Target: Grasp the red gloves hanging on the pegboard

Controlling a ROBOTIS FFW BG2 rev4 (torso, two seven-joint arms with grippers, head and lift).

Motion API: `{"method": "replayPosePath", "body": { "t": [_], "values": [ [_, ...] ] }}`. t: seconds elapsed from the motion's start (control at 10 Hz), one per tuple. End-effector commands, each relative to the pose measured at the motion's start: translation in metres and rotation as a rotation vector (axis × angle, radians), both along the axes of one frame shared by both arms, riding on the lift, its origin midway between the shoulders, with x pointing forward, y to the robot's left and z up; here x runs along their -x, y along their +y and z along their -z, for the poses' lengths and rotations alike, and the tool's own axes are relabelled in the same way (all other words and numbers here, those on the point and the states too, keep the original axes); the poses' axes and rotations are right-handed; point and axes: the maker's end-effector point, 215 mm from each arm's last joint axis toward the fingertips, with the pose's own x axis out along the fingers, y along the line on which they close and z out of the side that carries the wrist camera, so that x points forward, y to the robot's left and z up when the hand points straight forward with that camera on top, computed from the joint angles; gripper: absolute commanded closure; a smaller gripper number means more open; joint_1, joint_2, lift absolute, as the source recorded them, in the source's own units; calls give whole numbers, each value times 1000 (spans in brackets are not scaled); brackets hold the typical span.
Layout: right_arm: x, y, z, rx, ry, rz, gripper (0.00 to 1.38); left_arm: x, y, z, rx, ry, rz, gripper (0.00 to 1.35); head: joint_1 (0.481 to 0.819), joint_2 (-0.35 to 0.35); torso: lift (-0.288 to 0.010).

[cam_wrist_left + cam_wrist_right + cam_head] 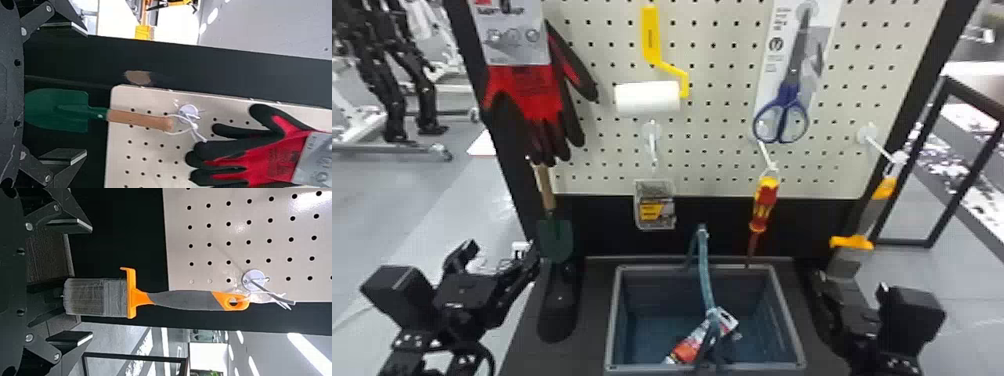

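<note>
The red gloves point(532, 95) with black palms and fingers hang fingers-down from a grey card at the upper left of the white pegboard point(712, 155). My left gripper point(497, 255) is low at the left, well below the gloves, and stands open with nothing in it. In the left wrist view the open left gripper point(74, 92) faces a green trowel point(58, 109), and the gloves point(270, 156) lie farther along the board. At the lower right my right gripper point(852, 287) stands open under a hanging brush point(862, 225). The right wrist view shows the open right gripper point(74, 282) apart from the brush point(117, 295).
The trowel point(554, 235) hangs just below the gloves. A yellow paint roller point(647, 97), blue scissors point(782, 115), a small clear box point(654, 205) and a red-yellow screwdriver point(762, 205) hang on the board too. A grey basket point(614, 310) sits below, holding a packaged item.
</note>
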Motion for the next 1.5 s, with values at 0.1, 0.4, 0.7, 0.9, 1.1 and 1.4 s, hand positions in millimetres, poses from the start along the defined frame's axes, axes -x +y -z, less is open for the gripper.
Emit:
{"method": "replayPosePath", "body": {
  "t": [0.1,0.4,0.7,0.9,1.1,1.4],
  "values": [
    [0,0,0,-1,0,0,321,-6,-3,-50,19,-29,25,225,549,0,-100],
    [0,0,2,-1,3,0,321,-17,-8,-133,-9,-63,115,225,549,0,-100],
    [0,0,4,-3,6,0,323,-7,-6,-171,20,-78,159,225,549,0,-100],
    [1,0,6,-1,14,-1,321,2,8,-187,36,-88,134,225,549,0,-100],
    [1,0,7,0,17,-1,321,6,33,-187,84,-58,126,225,549,0,-100],
    [-2,3,5,4,17,-12,323,5,68,-200,48,-3,176,225,549,0,-100]
  ]
}}
